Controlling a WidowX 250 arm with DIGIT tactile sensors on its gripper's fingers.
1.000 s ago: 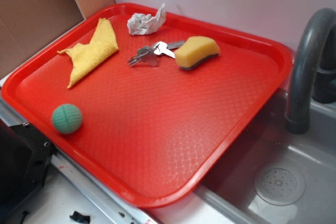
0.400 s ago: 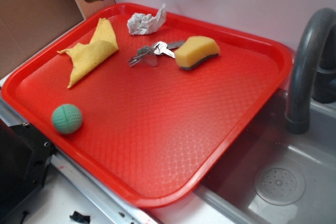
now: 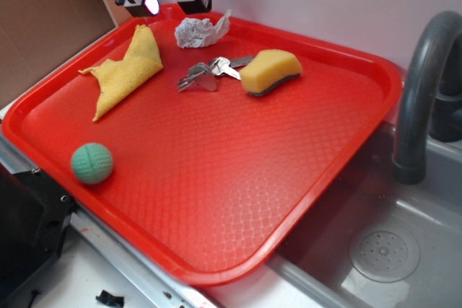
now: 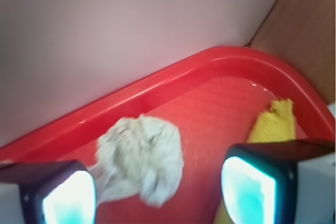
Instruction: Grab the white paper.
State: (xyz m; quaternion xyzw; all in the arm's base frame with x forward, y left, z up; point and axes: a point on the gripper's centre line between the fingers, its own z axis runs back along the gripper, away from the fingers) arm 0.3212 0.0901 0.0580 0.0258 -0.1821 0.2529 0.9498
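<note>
- the tool (image 3: 167,1) hangs wide open, holding nothing, at the tray's (image 3: 216,178) 11 o'clock corner
- white paper (image 3: 201,31) sits just right; probably best to centre over it, then drop

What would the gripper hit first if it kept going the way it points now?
Most likely the white paper: the wrist view shows it between the open gripper's fingers, ahead of them. Behind it come the red tray's rim and the wall. Depth is hard to judge.
</note>
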